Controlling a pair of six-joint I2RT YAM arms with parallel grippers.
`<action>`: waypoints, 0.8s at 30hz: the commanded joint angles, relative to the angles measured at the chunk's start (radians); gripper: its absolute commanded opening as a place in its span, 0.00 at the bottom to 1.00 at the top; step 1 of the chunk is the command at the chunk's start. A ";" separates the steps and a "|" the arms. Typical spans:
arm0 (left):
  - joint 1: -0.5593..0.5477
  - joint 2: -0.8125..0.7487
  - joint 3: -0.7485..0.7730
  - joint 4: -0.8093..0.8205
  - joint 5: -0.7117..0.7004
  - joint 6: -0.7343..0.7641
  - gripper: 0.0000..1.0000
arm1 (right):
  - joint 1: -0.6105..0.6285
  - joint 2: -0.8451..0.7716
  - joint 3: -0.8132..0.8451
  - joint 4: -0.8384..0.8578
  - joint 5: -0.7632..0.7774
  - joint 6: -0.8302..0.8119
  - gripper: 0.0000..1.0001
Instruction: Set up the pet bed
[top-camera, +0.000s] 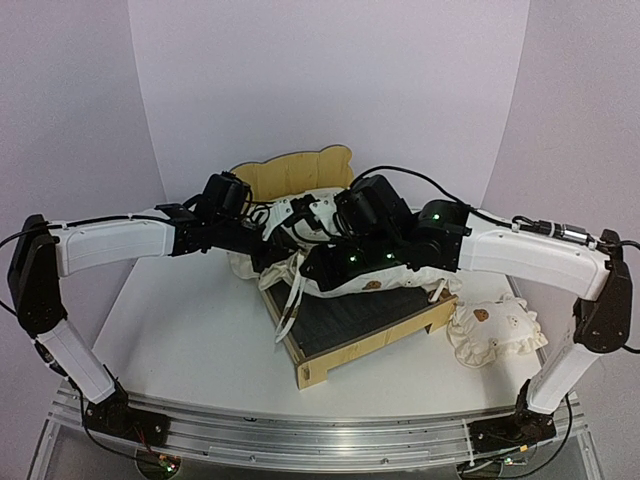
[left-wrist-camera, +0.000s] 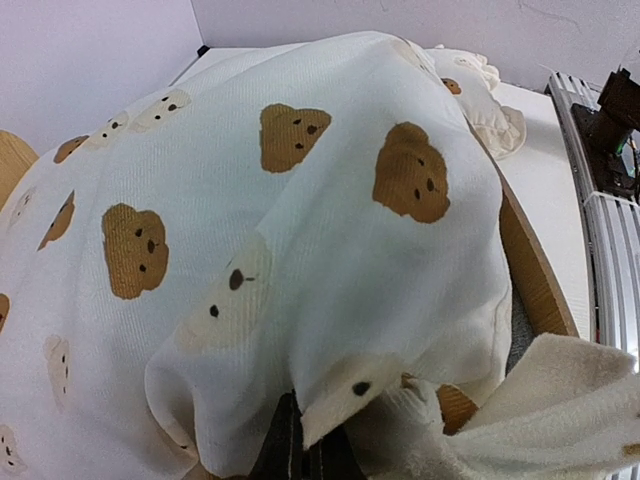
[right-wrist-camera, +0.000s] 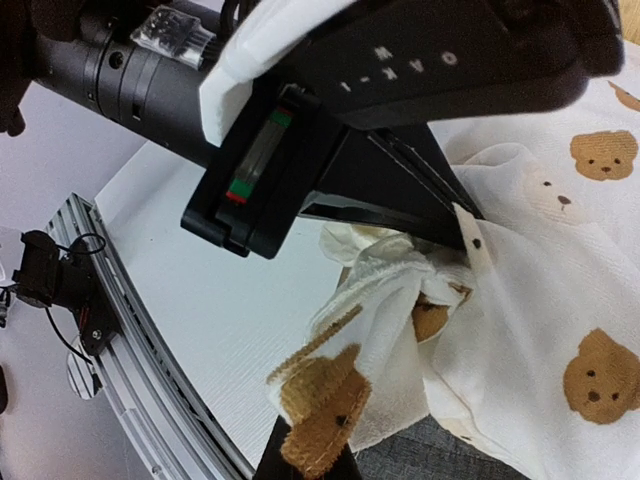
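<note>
Pet bed (top-camera: 335, 368) at surface (top-camera: 190, 330) centre, headboard (top-camera: 295, 170) toward 11 o'clock. Bear-print cushion (top-camera: 400, 283) bunched over head end. Left hand (left-wrist-camera: 300, 452) and right hand (right-wrist-camera: 300, 465) both clamped on cushion edge, likely to spread it flat.

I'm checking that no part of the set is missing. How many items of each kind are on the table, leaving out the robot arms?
Plywood bed frame: 1
Bear-print cushion: 1
Ruffled pillow: 1
Total: 3
</note>
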 joint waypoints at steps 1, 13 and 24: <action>0.016 -0.045 -0.005 0.005 -0.017 0.006 0.00 | 0.003 -0.028 0.022 -0.061 0.049 -0.055 0.00; 0.084 -0.152 -0.039 -0.110 0.111 0.066 0.75 | 0.003 0.059 0.057 -0.046 -0.078 -0.021 0.00; 0.099 -0.375 -0.319 -0.174 0.385 0.263 0.39 | 0.001 0.092 0.075 0.020 -0.144 -0.006 0.00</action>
